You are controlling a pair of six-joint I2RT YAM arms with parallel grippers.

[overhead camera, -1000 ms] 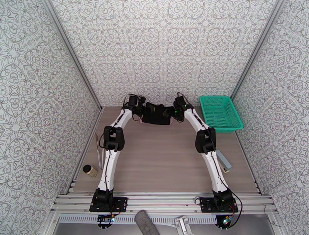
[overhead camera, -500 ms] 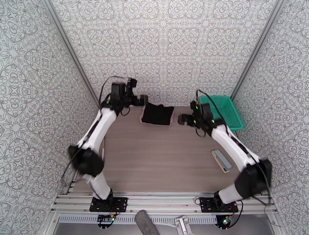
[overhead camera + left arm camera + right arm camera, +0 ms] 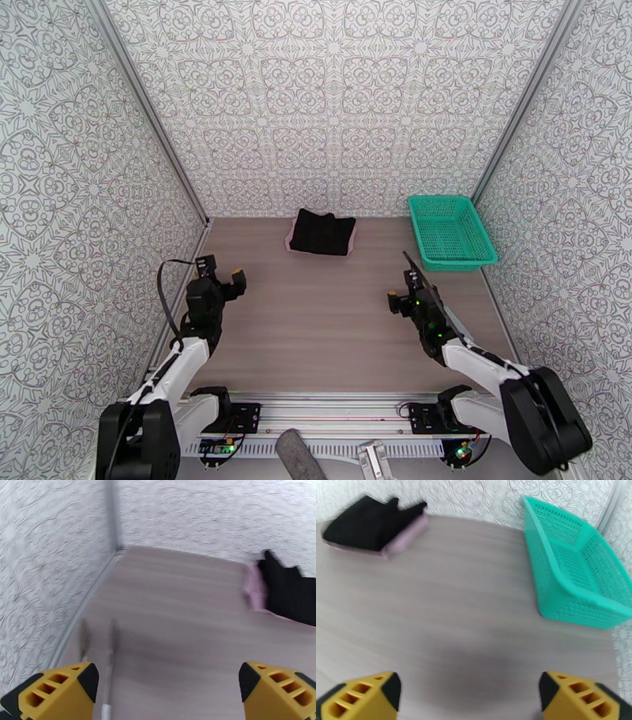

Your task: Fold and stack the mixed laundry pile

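With the black garment (image 3: 321, 234) lying folded flat on top of the pink shirt (image 3: 405, 539), your stack sits at the far edge of the table (image 3: 332, 316). It's close to the back wall and well apart from the green basket (image 3: 541, 578) on the right. A thin pink border peeks out from under the black along a couple of edges, so the two pieces look squared up, one over the other.

Your left gripper (image 3: 168, 693) hangs low near the table's left rail, jaws spread wide, nothing between them. Your right gripper (image 3: 470, 697) sits low on the right side toward the front, jaws just as wide and just as empty. Both are well clear of the stack.

By my reading, you're at the finish: both pieces folded and in one pile. What's left, if anything, is parking the arms. The far corners of the black piece look a touch ragged, but I wouldn't call for a refold.
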